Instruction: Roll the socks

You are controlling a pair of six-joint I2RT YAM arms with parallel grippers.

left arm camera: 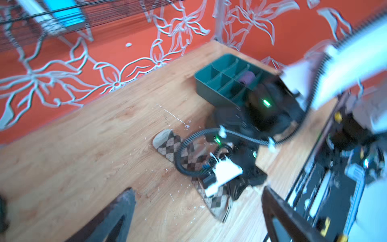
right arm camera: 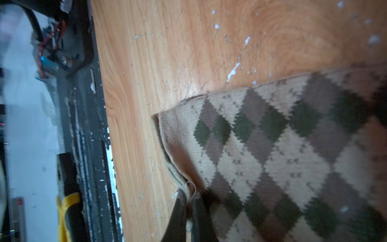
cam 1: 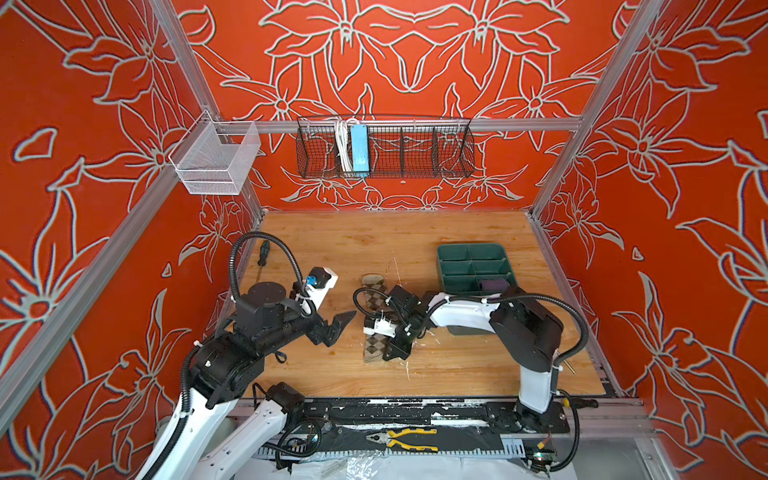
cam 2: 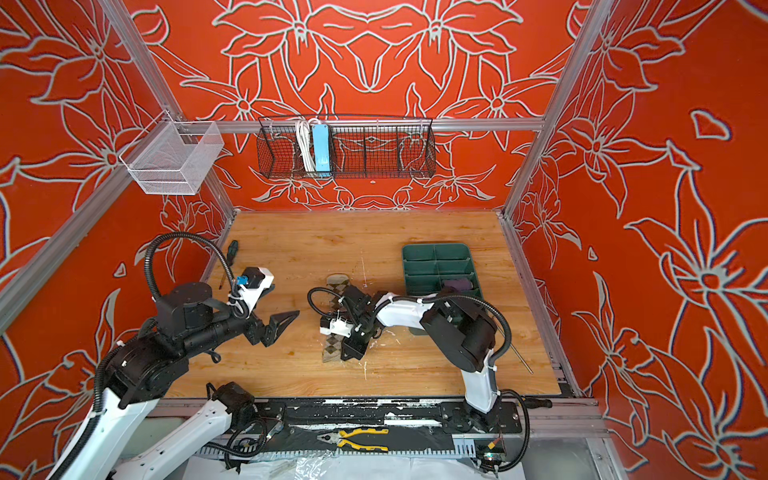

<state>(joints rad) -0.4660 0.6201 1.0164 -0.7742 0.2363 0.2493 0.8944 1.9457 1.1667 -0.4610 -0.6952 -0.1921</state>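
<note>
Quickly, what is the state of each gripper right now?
The left gripper is open and holds nothing.
The right gripper is closed on the edge of the argyle sock.

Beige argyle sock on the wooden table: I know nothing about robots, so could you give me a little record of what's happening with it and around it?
on table: beige fabric sock with brown argyle diamonds, lying flat and unrolled on the wooden table
right tool: shut on that sock's cuff corner
left tool: open, empty, off to the left of the sock
in tray: purple fabric sock, rolled up, in a compartment of the green plastic divided tray
progress: argyle sock not yet rolled
</note>
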